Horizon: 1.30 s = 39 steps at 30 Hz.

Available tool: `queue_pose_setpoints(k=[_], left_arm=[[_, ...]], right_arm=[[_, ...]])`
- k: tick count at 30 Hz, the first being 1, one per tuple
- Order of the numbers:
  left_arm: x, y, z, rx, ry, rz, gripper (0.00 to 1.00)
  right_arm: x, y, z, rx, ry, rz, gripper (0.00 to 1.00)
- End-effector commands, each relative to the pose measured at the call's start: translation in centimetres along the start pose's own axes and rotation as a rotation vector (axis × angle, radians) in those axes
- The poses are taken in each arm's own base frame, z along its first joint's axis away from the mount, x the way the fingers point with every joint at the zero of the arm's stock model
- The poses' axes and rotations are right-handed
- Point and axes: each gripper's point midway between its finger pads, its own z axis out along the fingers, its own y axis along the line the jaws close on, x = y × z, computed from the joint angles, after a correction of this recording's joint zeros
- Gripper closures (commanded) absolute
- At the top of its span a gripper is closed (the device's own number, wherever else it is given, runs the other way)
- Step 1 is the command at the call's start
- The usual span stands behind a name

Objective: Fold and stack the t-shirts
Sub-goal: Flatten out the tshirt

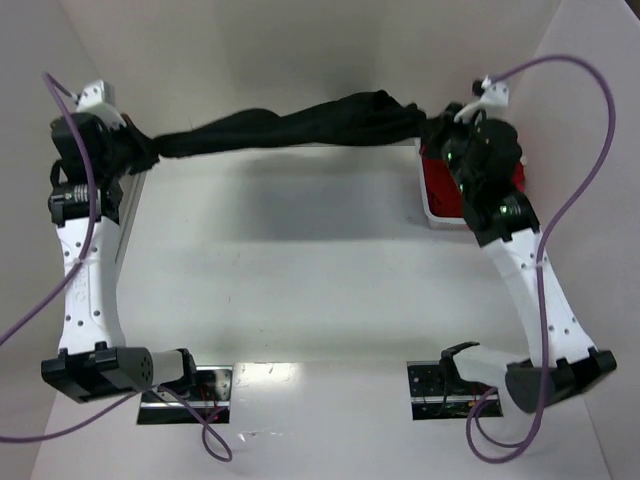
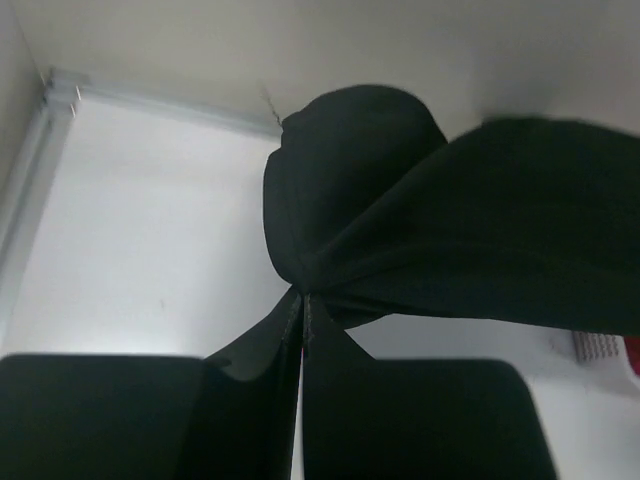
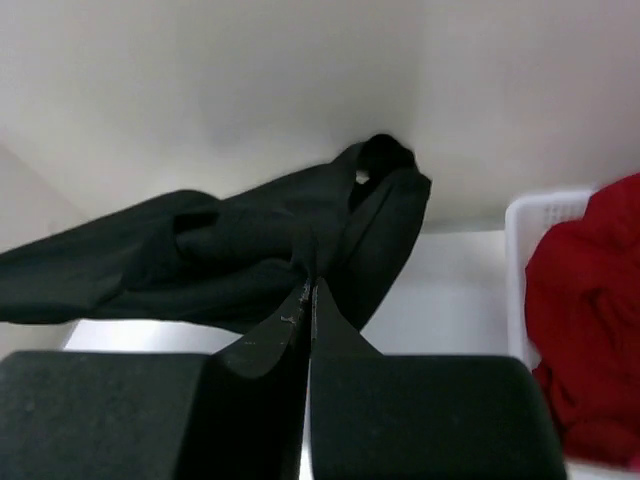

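Observation:
A black t-shirt (image 1: 290,126) hangs bunched and stretched in the air between my two grippers, across the far part of the table. My left gripper (image 1: 148,150) is shut on its left end; in the left wrist view (image 2: 303,298) the cloth (image 2: 400,230) fans out from the closed jaws. My right gripper (image 1: 432,128) is shut on its right end; in the right wrist view (image 3: 313,285) the cloth (image 3: 230,255) spreads left from the closed jaws. A dark red t-shirt (image 1: 445,185) lies in a white basket (image 1: 428,212) under my right arm, also in the right wrist view (image 3: 585,310). A bit of a pink shirt shows beside the red one.
The white basket (image 3: 535,215) stands at the far right against the wall. White walls close in the table at the back and both sides. A white rail (image 2: 25,190) runs along the left edge. Purple cables loop beside both arms.

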Motion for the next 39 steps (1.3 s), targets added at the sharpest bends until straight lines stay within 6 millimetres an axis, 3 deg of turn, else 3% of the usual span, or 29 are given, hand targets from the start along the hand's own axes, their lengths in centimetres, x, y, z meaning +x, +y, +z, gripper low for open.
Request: queue_pose_setpoints(k=[1, 3, 4, 6, 8, 12, 16, 20, 23, 32, 35, 36, 37, 39], left_arm=[[5.3, 1.0, -0.5, -0.001, 0.110, -0.027, 1.00], [8.2, 1.3, -0.8, 0.002, 0.173, -0.068, 1.00], [11.4, 1.9, -0.8, -0.004, 0.252, -0.094, 1.00], [14.7, 2.1, -1.2, -0.008, 0.343, -0.130, 1.00], [17.2, 2.6, -2.2, -0.024, 0.391, -0.145, 1.00], [18.8, 2.8, -4.2, -0.052, 0.431, -0.156, 1.00], [20.9, 2.6, -5.8, -0.049, 0.497, -0.181, 1.00], [22.5, 2.4, -6.9, -0.042, 0.546, -0.202, 1.00], [22.9, 2.5, -7.3, -0.049, 0.569, -0.209, 1.00], [23.6, 2.3, -7.4, -0.044, 0.609, -0.227, 1.00], [23.1, 2.1, -7.8, -0.041, 0.602, -0.225, 1.00], [22.9, 1.9, -8.2, -0.041, 0.600, -0.224, 0.97], [22.6, 1.8, -8.4, -0.040, 0.599, -0.224, 0.86], [22.3, 1.6, -9.2, -0.048, 0.593, -0.220, 0.69]], right_arm=[[7.9, -1.3, -1.6, -0.022, 0.147, 0.010, 1.00], [10.4, -1.4, -3.9, -0.054, 0.196, 0.041, 1.00], [14.3, -2.4, -4.7, -0.031, 0.274, 0.075, 1.00], [16.5, -2.7, -6.3, -0.032, 0.329, 0.114, 1.00], [20.3, -3.4, -7.6, 0.002, 0.437, 0.154, 1.00], [24.1, -4.0, -10.0, 0.021, 0.552, 0.206, 1.00], [24.8, -2.6, -11.3, 0.011, 0.603, 0.218, 1.00], [28.2, -1.2, -12.2, -0.014, 0.782, 0.253, 1.00], [29.2, 0.5, -13.2, -0.060, 0.832, 0.302, 1.00], [30.1, -0.5, -15.5, 0.001, 0.879, 0.313, 0.94], [30.5, 0.3, -16.1, -0.022, 0.947, 0.329, 0.83], [30.1, 0.5, -16.3, -0.022, 0.964, 0.332, 0.75], [30.3, 0.3, -16.5, -0.022, 0.973, 0.321, 0.47], [29.3, 0.4, -16.2, -0.020, 0.952, 0.307, 0.27]])
